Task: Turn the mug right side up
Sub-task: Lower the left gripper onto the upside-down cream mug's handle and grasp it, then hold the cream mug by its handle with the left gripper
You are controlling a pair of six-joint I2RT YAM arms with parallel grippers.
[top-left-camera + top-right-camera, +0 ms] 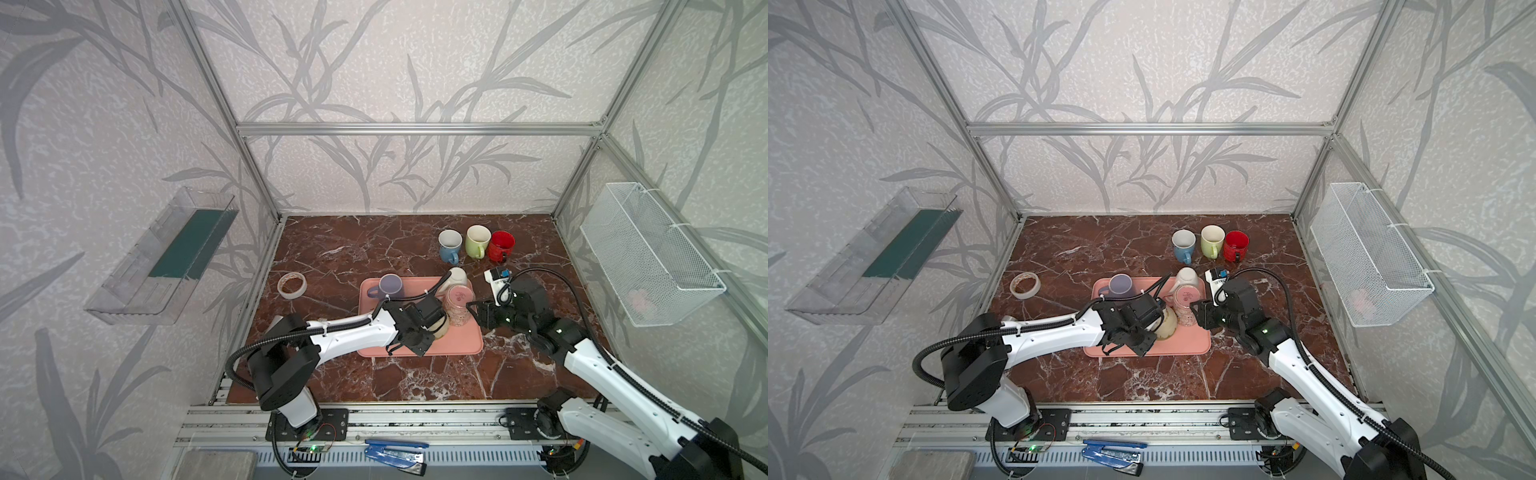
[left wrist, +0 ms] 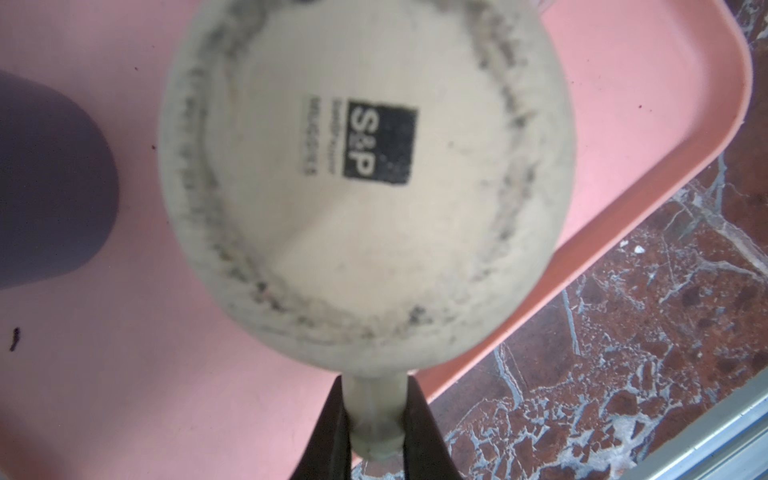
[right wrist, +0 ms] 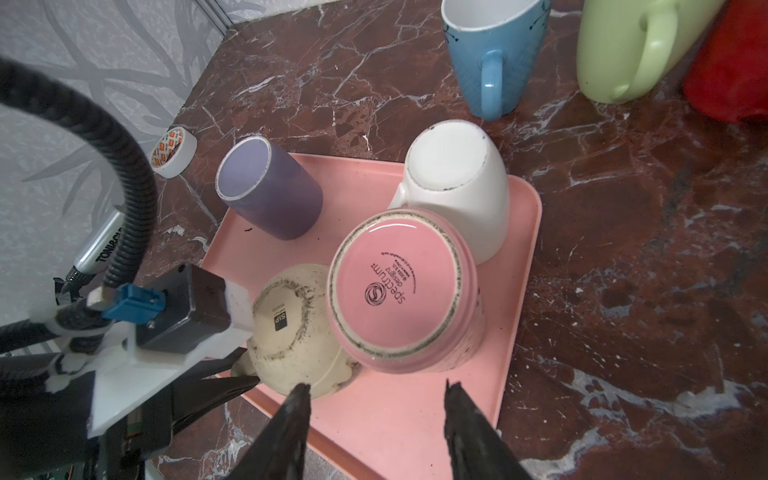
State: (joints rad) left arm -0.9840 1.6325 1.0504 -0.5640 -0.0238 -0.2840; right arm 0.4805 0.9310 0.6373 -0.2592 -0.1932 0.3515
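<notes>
The cream mug [image 2: 365,187] is found upside down on the pink tray [image 1: 457,347], toward the tray's near side. Its scuffed base, w/ a black "S&P" stamp, is turned up at the left wrist view. Its handle is pinched btwn the two fingers of the left tool [image 2: 374,399]. Both fingers are pressed against the handle's sides, so that tool is clenched on the mug. In the right wrist view the mug is seen a bit tilted. Whether its rim is resting on the tray can't be told.

The right tool [image 3: 378,390] is held released, jaws apart w/ nothing btwn them. In both top views it is placed just beside the pink mug [image 3: 399,291], on that mug's right. Whether the mug is touched can't be told.

The pink mug is set base up, close against the cream mug, and a "spectrum" mark is printed on its base. The white mug [image 3: 453,166] is stood base up just behind it at the tray's far right. The purple mug [image 3: 266,195] is stood base up at the far left corner, apart from the rest.

Off the tray, three mugs are lined up mouth-up on the table [image 1: 332,249] toward the back right: a blue mug [image 1: 450,245], a green mug [image 1: 477,241] and a red mug [image 1: 501,245]. The last two are set v. close together. A tape roll [image 1: 292,285] is laid flat on the table, left of the tray.
</notes>
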